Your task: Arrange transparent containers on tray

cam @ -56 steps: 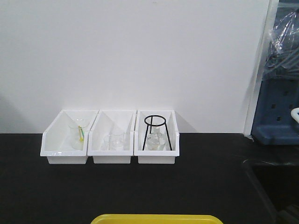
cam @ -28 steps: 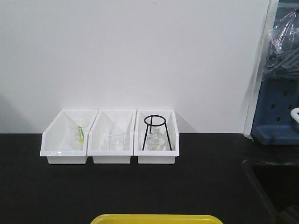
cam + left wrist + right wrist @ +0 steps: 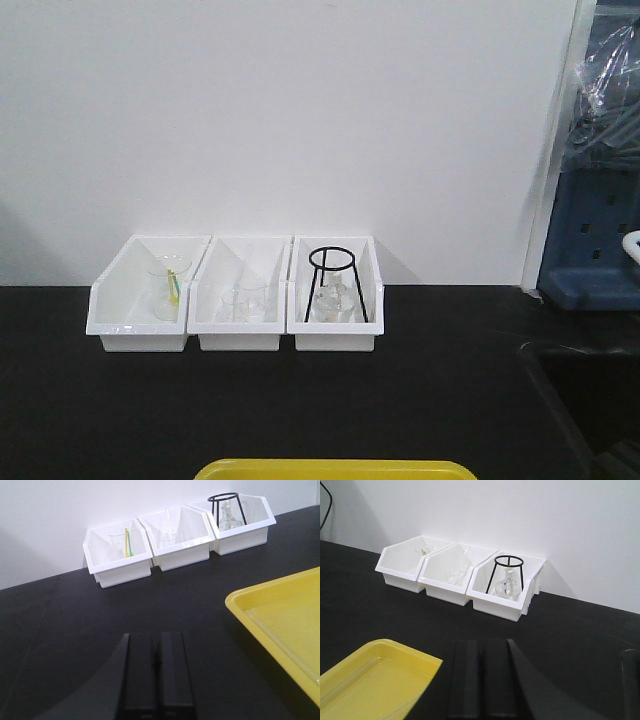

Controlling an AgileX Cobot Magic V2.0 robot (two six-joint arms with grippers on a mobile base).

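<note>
Glassware first: a clear flask (image 3: pixel 168 288) with a yellow-green rod stands in the left bin (image 3: pixel 110 322), small clear beakers (image 3: pixel 243 301) sit in the middle bin (image 3: pixel 238 339), and a round flask (image 3: pixel 505 585) rests under a black wire stand (image 3: pixel 508 572) in the right bin (image 3: pixel 496 609). All 3 white bins line the back edge of the worktop (image 3: pixel 400 400), against the wall. The yellow tray (image 3: pixel 285 625) lies at the front edge, well apart from them, and the parts of it that show carry nothing.

Left claw (image 3: pixel 155 672) pressed together, hanging low over bare worktop near the front, aimed at the bins. Right claw (image 3: pixel 484 675) likewise shut tight, holding nothing, just beside the tray's corner.

My read: every container in view sits in a bin, none on the visible tray, so a fetch is what's pending. That calls for a claw to spread, reach to the back edge, and close gently on thin, slippery glass. The right bin's flask looks awkward, caged by the stand's legs.
</note>
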